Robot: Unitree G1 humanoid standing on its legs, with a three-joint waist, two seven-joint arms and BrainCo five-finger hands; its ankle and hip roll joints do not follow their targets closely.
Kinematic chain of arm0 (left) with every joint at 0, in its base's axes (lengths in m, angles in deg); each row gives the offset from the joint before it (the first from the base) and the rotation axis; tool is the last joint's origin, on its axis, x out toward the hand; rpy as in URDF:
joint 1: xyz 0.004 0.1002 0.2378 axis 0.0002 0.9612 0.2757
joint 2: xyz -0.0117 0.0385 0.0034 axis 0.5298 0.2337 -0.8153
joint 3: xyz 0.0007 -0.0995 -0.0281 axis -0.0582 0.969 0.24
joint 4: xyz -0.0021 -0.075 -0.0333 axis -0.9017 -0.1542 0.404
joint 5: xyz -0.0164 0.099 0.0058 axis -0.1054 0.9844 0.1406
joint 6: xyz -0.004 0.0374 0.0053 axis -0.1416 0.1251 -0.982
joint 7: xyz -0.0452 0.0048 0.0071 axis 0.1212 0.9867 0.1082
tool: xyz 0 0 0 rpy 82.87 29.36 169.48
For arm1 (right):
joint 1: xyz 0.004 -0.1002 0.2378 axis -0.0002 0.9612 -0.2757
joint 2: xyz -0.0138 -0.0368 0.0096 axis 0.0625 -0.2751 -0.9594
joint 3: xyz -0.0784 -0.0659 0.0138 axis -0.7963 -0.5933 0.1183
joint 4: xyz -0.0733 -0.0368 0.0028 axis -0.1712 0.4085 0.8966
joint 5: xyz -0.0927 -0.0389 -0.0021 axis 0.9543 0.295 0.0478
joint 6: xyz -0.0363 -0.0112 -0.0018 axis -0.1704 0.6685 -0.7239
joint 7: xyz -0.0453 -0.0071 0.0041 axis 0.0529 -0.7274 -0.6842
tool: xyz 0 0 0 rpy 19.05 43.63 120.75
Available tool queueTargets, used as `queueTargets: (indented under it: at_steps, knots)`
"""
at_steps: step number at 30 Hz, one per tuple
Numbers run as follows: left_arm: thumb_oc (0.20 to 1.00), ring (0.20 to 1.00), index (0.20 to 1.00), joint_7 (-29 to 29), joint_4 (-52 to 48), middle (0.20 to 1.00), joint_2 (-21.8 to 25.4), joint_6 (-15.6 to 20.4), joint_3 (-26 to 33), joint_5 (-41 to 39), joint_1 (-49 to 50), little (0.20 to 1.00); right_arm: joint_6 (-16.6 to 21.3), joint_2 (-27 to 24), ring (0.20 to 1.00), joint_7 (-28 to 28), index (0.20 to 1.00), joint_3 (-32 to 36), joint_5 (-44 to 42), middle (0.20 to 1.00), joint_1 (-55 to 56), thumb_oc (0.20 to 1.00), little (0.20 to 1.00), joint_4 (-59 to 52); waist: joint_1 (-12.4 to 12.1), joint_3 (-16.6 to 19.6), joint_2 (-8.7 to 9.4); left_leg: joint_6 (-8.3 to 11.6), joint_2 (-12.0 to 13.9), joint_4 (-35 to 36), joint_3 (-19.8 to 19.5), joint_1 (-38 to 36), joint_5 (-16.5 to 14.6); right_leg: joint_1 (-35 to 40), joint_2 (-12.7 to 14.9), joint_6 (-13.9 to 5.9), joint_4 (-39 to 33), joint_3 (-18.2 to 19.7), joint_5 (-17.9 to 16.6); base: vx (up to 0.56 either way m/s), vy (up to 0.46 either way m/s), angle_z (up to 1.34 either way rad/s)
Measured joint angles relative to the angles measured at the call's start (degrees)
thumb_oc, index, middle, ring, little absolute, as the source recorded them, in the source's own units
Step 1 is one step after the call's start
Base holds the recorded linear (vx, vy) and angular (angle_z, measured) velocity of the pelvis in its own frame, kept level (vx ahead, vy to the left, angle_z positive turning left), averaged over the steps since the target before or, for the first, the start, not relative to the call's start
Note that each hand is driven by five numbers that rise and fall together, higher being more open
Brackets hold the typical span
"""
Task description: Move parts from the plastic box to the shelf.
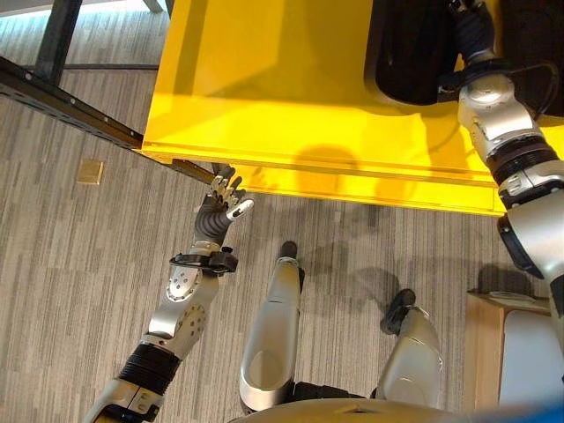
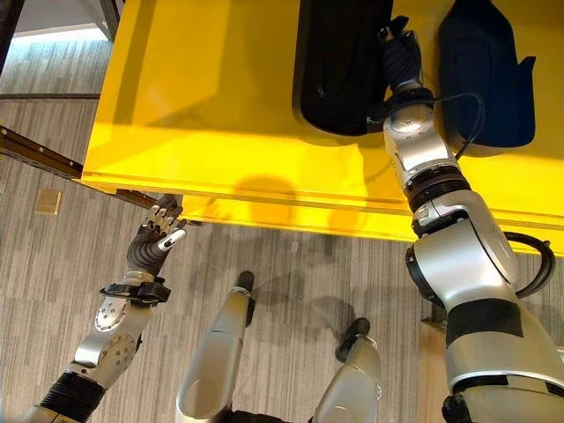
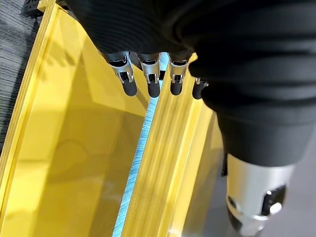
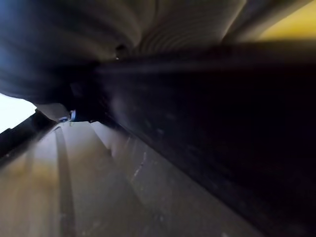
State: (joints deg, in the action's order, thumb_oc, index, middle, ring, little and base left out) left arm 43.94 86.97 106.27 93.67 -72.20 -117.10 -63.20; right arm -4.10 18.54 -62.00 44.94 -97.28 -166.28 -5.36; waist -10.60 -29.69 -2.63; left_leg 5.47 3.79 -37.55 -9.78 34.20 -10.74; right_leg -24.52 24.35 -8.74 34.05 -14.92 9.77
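A rack with flat yellow shelves stands in front of me. On its top shelf lie two dark moulded parts: a large one [image 2: 339,62] and a second [image 2: 480,70] to its right. My right hand [image 2: 401,55] reaches over the shelf and rests at the right edge of the large part, whose dark surface [image 4: 222,123] looms close in the right wrist view. My left hand [image 1: 225,198] is open in front of the shelf, fingers [image 3: 148,81] straight and pointing at the front rim near its left corner, holding nothing.
A dark metal upright of the rack stands at the shelf's front left corner, with a dark post [image 1: 57,35] behind it. A small brass plate [image 1: 89,171] is set in the grey carpet. Pale wooden furniture [image 1: 493,352] stands at lower right.
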Motion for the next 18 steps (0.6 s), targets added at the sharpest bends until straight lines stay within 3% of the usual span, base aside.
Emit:
queueTargets:
  at_steps: [18]
  knots:
    - [1.0,1.0,1.0,1.38,0.01,1.0,-0.12,0.26,-1.45,0.0,-0.09,1.0,-0.06,-1.38,0.2,-0.18,0.2,-4.14,6.47,0.2,-0.77,0.2,0.2,4.22,0.2,-0.67,-0.37,0.23,-0.14,-1.17,0.19,2.53,0.4,-2.66,0.05,-0.5,0.88,0.88,-0.43,0.0,0.001,-0.01]
